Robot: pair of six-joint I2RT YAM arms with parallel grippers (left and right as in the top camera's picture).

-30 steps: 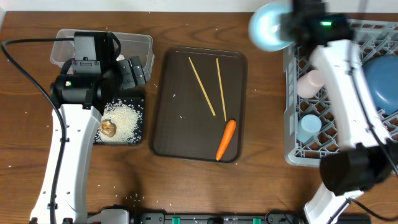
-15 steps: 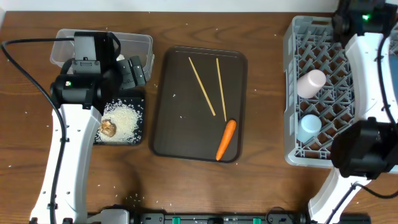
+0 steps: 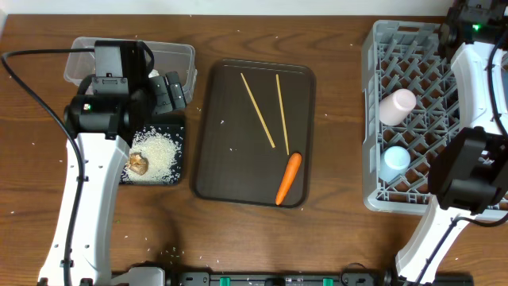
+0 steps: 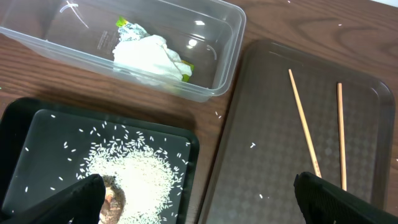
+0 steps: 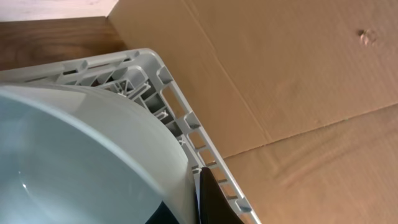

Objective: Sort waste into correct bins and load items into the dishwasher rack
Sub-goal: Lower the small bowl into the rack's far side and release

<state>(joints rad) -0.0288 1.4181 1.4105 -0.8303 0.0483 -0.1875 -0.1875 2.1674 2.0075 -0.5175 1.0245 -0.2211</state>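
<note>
Left gripper: fingers spread wide, nothing between them. It hangs above the edge where the black tray meets the tub.

Black tray: holds a heap of rice and a brown lump at the heap's edge.

Tub: stands just behind the black tray and holds the tissue and the wrapper, touching each other.

Serving tray: two chopsticks lie apart. The carrot lies near the front right corner, just below one chopstick's end.

Rack: on the right of the table. A pink cup lies on its side; a blue cup sits nearer the front.

Right gripper: two dark fingertips show. It is clamped tight on the rim of the bowl, held over the rack's far corner beside cardboard.
</note>
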